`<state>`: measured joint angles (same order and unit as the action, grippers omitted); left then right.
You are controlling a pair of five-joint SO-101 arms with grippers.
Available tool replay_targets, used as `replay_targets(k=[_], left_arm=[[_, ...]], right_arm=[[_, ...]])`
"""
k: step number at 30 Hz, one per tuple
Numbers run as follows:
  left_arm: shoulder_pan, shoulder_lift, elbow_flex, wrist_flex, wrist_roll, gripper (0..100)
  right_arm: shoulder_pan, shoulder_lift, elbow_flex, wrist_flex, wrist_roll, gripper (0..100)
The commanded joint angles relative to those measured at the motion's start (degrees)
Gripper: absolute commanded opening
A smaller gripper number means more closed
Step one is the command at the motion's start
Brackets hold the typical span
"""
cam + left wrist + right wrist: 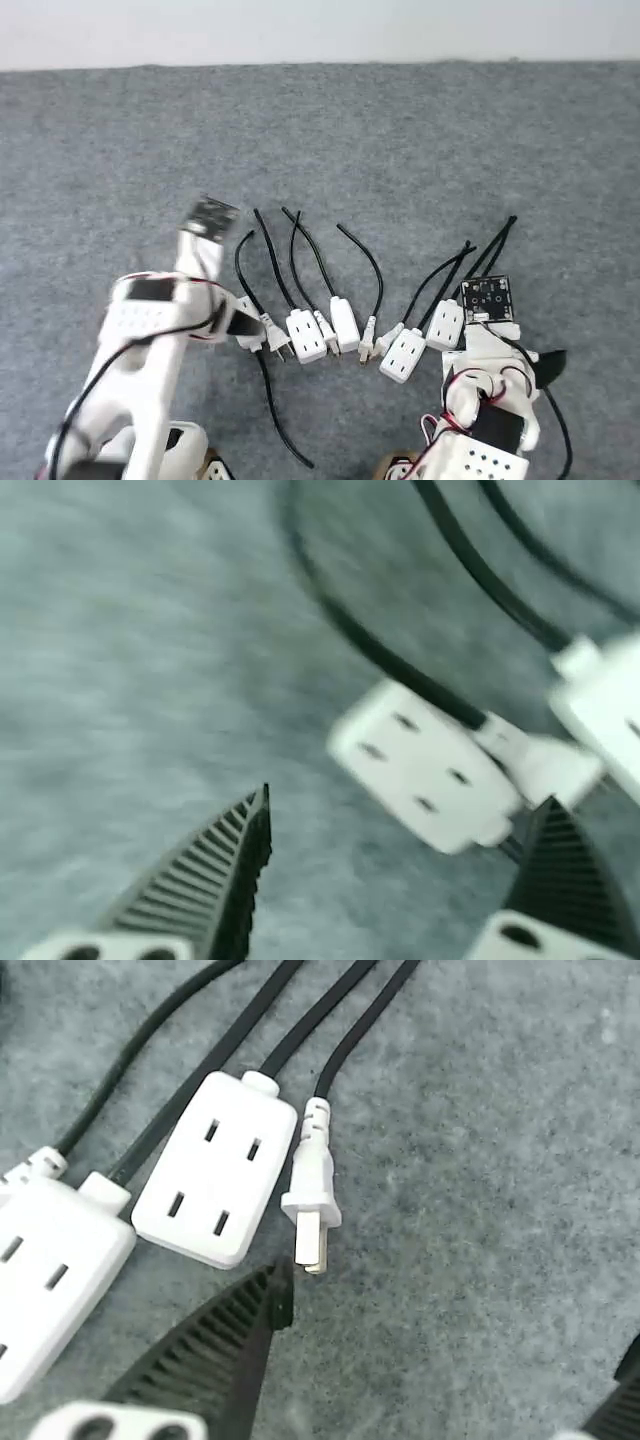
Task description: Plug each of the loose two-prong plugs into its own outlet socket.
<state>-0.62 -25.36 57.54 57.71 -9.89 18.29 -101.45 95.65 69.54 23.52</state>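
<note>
Several white outlet sockets and two-prong plugs on black cords lie in a row on the grey carpet. In the left wrist view, my left gripper [405,796] hangs open just over a white socket [425,765], one ribbed finger [225,870] on each side. From above, the left arm [150,320] ends at the row's left end, beside a loose plug [275,340]. My right gripper [455,1320] is open above the carpet. One of its fingertips [270,1295] nearly touches the prongs of a loose plug [312,1195], which lies beside a socket [215,1180]. The right arm [487,300] stands at the row's right end.
More sockets [306,335] [344,322] [404,355] [445,325] and loose plugs [327,335] [367,345] sit close together mid-row, with black cords fanning away toward the back. A cord [280,420] trails forward between the arms. Open carpet lies behind the cords, up to a white wall.
</note>
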Motion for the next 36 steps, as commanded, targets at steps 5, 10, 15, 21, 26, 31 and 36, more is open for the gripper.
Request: replay_targets(k=[5,10,15,21,26,31,36], left_arm=[[8.26,7.03,-3.12,-1.14,0.53,38],[8.35,7.30,-4.97,-1.23,0.44,38],[11.52,7.38,-8.66,-1.23,-0.62,38],[16.70,7.38,-11.30,-1.32,-0.35,38],[18.99,9.32,-10.42,-1.76,-0.26,38],[19.16,19.96,-12.53,-4.84,0.00,38],[16.79,30.68,-23.69,3.16,7.30,38]], right_arm=[[-0.48,-0.13,0.88,-0.13,-0.44,48.7],[-0.48,-0.13,0.88,-0.13,-0.44,48.7],[-0.48,-0.13,0.88,-0.13,-0.44,48.7],[-0.48,-0.13,0.88,-0.04,-0.44,48.7],[-0.48,-0.13,0.88,-0.04,-0.44,48.7],[-0.48,-0.13,0.88,-0.04,-0.44,48.7],[-0.48,-0.13,0.88,-0.04,-0.44,48.7]])
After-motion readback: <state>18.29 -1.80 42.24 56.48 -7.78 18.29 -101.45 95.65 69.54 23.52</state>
